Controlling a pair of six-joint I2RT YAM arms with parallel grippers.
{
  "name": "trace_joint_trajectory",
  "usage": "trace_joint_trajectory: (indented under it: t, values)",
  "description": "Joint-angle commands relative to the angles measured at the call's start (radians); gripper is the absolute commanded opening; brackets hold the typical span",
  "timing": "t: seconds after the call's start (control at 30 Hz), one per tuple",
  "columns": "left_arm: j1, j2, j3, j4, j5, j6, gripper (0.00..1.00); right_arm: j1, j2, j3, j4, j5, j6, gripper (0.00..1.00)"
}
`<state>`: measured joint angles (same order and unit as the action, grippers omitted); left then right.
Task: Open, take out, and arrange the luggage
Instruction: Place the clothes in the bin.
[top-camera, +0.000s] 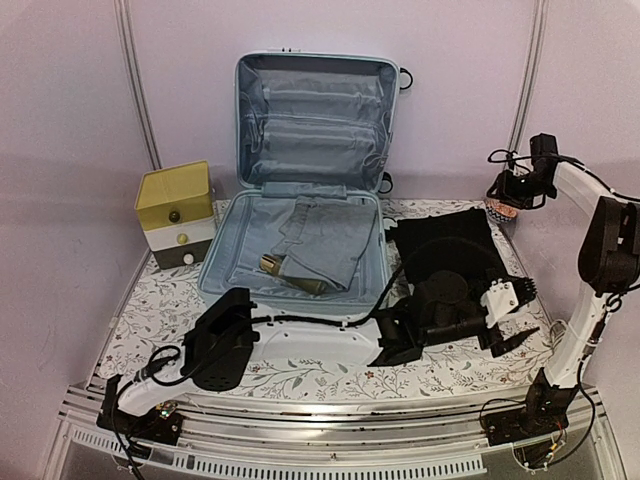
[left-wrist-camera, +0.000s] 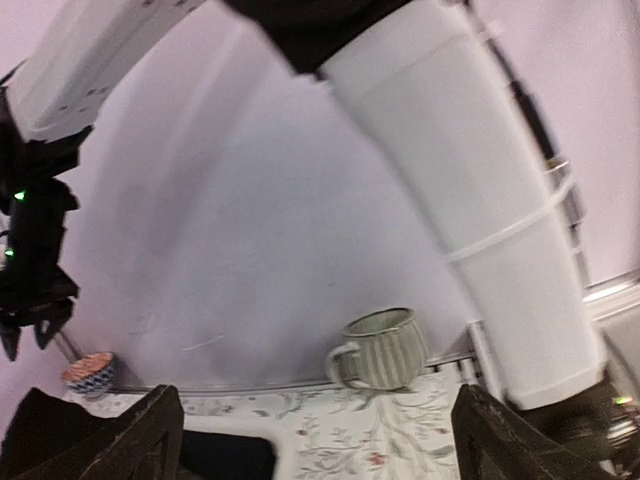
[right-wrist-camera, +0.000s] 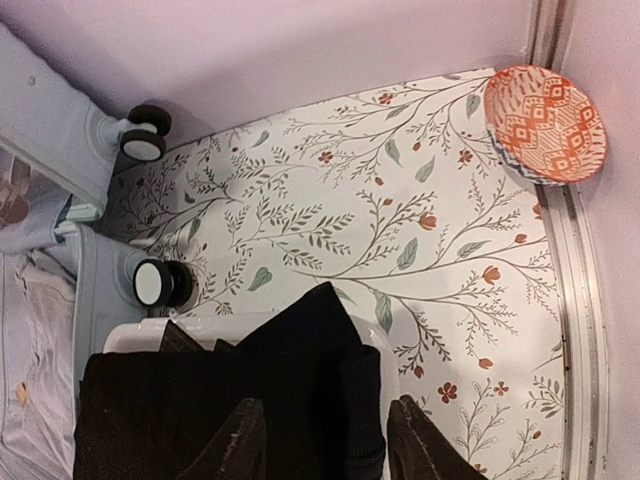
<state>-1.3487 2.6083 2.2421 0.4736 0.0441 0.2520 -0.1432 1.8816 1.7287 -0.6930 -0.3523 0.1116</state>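
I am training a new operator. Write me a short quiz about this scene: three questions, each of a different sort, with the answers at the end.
1. True or false: the luggage lies open, its lid upright against the wall.
2. What lies on the table to the right of the luggage? A) a black garment B) a red towel C) a white basket
3. In one word, what colour is the top of the drawer box?

Key: 1 true; 2 C; 3 yellow.
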Motion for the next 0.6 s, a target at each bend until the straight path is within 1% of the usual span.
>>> trace_joint_trajectory:
  t: [0.0,0.1,0.17,0.27,0.37,0.43,0.57]
  values:
    - [-0.037,-0.201,-0.124,-0.024,0.025,-0.01,0.98,0.001,-0.043,0.02,0.031,0.03,-0.029,0.48]
    - [-0.036,-0.325,-0.242,-0.039,-0.012,-0.085,0.98,0.003,-0.102,-0.016,0.009,0.03,-0.019,0.5]
    - [-0.028,-0.43,-0.334,-0.049,-0.038,-0.122,0.97,0.017,-0.166,-0.075,0.009,0.019,-0.007,0.5]
    - [-0.016,-0.565,-0.484,-0.078,-0.116,-0.162,0.97,0.052,-0.278,-0.208,0.025,0.012,0.022,0.52]
    - [0.008,-0.694,-0.569,-0.167,-0.184,-0.204,0.95,0.064,-0.415,-0.358,0.048,-0.011,0.098,0.53]
    - [0.025,-0.757,-0.621,-0.229,-0.222,-0.221,0.95,0.065,-0.5,-0.465,0.054,-0.004,0.142,0.51]
    - [0.065,-0.889,-0.767,-0.268,-0.27,-0.245,0.95,0.064,-0.674,-0.628,0.06,0.021,0.21,0.51]
